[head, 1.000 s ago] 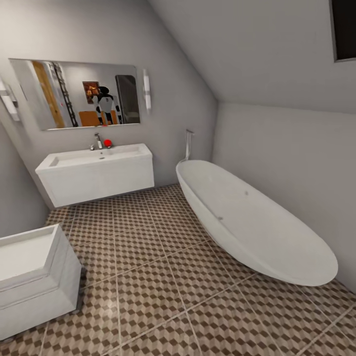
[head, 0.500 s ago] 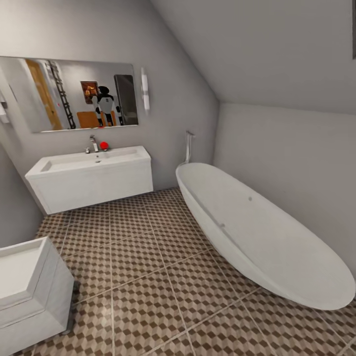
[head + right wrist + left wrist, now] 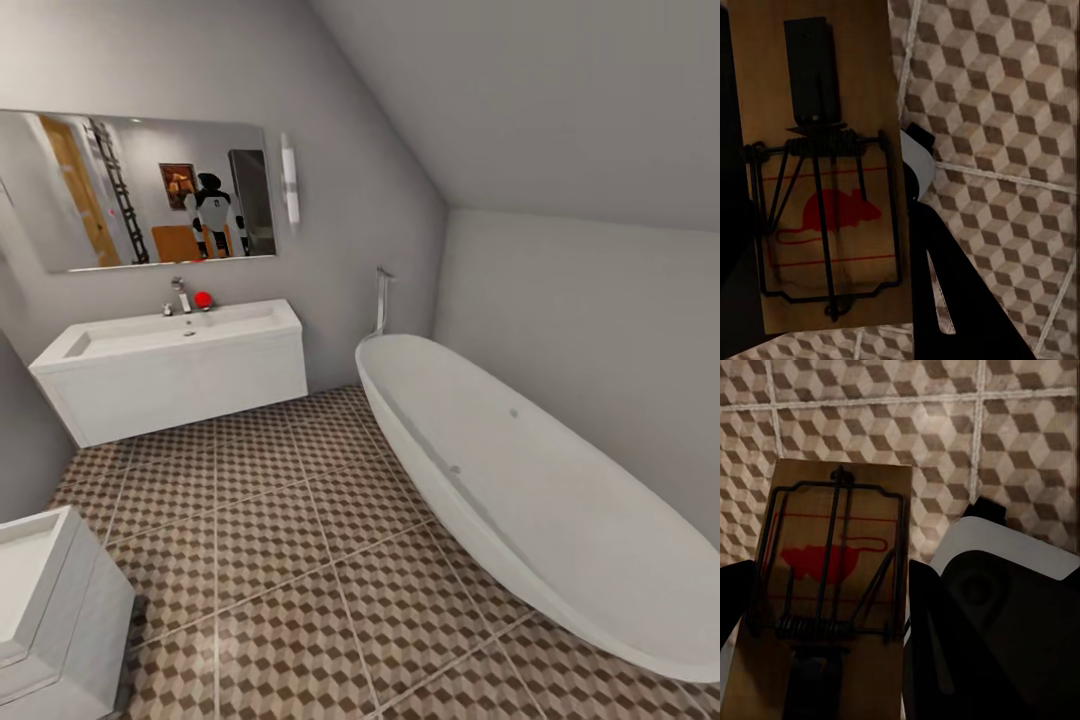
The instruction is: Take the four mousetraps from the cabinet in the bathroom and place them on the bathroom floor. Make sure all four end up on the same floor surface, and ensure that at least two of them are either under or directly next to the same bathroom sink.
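Left gripper [image 3: 825,660] pinching a tan wooden mousetrap [image 3: 832,585], right gripper [image 3: 817,187] pinching another [image 3: 825,172] above cube-patterned floor tiles [image 3: 1005,112]; a slack grip risks dropping them short of the white sink [image 3: 170,330].

Pale grey walls [image 3: 560,290] meet a sloping grey ceiling [image 3: 520,90]. A white oval bathtub [image 3: 540,500] stands along the right wall, and a wide rectangular wall mirror [image 3: 140,190] hangs beside a slim white light bar [image 3: 290,185]. At the lower left is a white boxy unit [image 3: 50,610], perhaps a cabinet.
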`<state>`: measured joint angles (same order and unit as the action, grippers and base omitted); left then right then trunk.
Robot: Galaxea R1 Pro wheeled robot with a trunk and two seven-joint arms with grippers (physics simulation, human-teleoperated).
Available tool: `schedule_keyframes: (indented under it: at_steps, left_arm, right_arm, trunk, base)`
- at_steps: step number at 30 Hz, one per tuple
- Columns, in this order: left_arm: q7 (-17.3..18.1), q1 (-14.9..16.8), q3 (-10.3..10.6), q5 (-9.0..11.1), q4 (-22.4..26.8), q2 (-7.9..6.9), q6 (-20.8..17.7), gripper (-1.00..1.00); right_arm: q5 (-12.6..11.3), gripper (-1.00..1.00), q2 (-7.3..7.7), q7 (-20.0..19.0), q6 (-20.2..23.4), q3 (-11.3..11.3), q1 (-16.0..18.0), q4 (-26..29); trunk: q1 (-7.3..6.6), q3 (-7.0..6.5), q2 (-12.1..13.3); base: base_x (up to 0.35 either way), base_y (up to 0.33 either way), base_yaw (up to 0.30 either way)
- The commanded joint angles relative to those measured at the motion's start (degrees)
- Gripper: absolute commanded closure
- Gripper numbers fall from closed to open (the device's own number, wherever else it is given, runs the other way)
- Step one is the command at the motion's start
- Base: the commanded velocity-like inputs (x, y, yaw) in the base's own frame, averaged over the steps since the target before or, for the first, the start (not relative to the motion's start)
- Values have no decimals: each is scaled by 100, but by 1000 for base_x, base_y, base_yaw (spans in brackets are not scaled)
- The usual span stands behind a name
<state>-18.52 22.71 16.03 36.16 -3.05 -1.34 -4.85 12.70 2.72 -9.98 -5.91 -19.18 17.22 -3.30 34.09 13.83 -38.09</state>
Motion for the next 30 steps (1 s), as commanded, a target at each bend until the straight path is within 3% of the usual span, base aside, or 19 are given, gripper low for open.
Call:
schedule_keyframes:
  at_steps: [1, 10, 30]
  left_arm:
    - [-11, 6, 49, 6, -3, 0, -33, 100]
    - [-11, 6, 49, 10, -3, -4, -30, 100]
    - [-15, 6, 49, 14, -3, 3, -16, 100]
  right_arm:
    - [40, 100, 0, -4, -42, 10, 10, -21]
    - [32, 100, 7, -4, -50, 10, 10, -21]
    - [26, 100, 9, -1, -77, 10, 10, -21]
  trunk:
    - [4, 10, -7]
    - [4, 39, -7]
    - [4, 162, -7]
  base:
    - [286, 0, 0]
    - [250, 0, 21]
    - [13, 0, 193]
